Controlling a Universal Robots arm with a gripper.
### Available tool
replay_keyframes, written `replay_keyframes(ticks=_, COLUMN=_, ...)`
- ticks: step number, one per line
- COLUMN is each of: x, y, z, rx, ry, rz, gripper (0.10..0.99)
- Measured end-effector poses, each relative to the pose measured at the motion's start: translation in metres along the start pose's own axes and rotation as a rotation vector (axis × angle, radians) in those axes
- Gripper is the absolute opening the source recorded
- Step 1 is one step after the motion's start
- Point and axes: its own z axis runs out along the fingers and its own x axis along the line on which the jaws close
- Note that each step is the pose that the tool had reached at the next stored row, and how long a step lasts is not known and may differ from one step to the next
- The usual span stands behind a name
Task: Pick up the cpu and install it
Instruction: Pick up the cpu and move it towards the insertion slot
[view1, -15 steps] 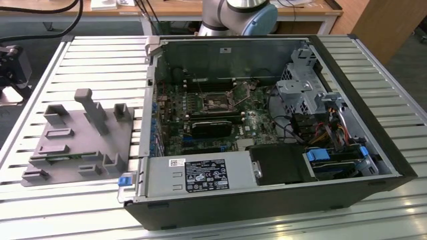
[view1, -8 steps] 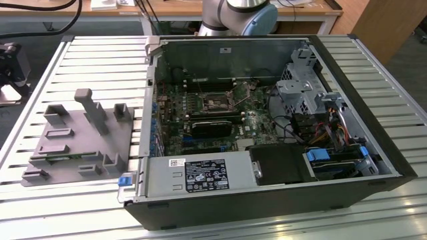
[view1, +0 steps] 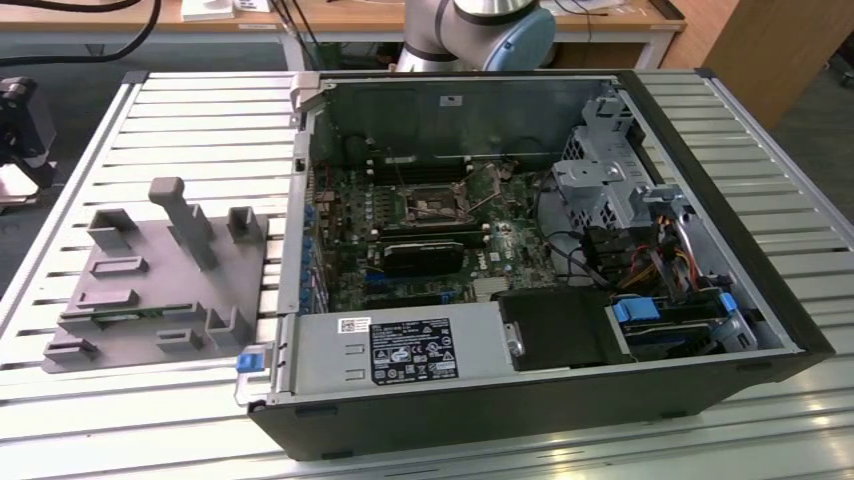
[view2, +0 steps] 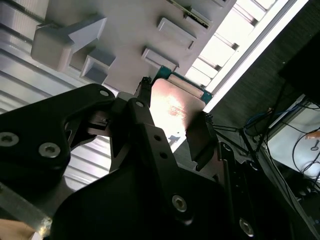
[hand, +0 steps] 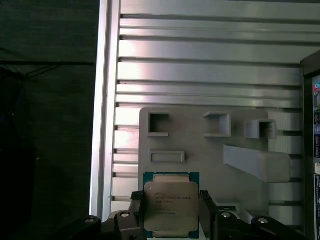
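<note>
Exterior view: the open case (view1: 534, 420) lies on its side on the slatted table (view1: 200, 110). The grey fixture (view1: 147, 290) sits beside it, on this view's left. The arm (view1: 481, 25) stands behind the case's far wall. Here you can look inside the case at the green board (view1: 400, 240) and the cables (view1: 641, 265).
First wrist view: this looks down on the cpu (hand: 171, 205). Its silver top faces up on a green base, between 2 black fingers (hand: 136, 215).
Second wrist view: this looks along the claw (view2: 174, 100) from behind. The cpu's top shines pink-grey in front of the fixture's pale blocks.
Claw: it is mostly open, with 1 finger against each of 2 opposite cpu sides. It has hold of the cpu.
Cpu place: it is in the air near the table rim (hand: 104, 125), apart from the case.
Hidden: the cpu's underside is hidden. The cpu is lifted off the fixture. 1 cpu edge is cut off in the first wrist view, and the claw's body covers part of the fixture in the second wrist view.
Edges and room: the rim runs close beside the cpu, with dark floor (hand: 50, 150) past it. A tall post (hand: 255, 162) stands on the cpu's case side. Bare slats lie open beyond the fixture.
</note>
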Motion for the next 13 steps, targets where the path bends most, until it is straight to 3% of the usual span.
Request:
replay_keyframes(ticks=7, x=0.0000, y=0.0007, z=-0.0090, rx=0.000, ry=0.0000, rz=0.000, gripper=0.533)
replay_keyframes(ticks=13, x=0.0000, y=0.0023, z=-0.0245, rx=0.000, ry=0.0001, rz=0.000, gripper=0.533)
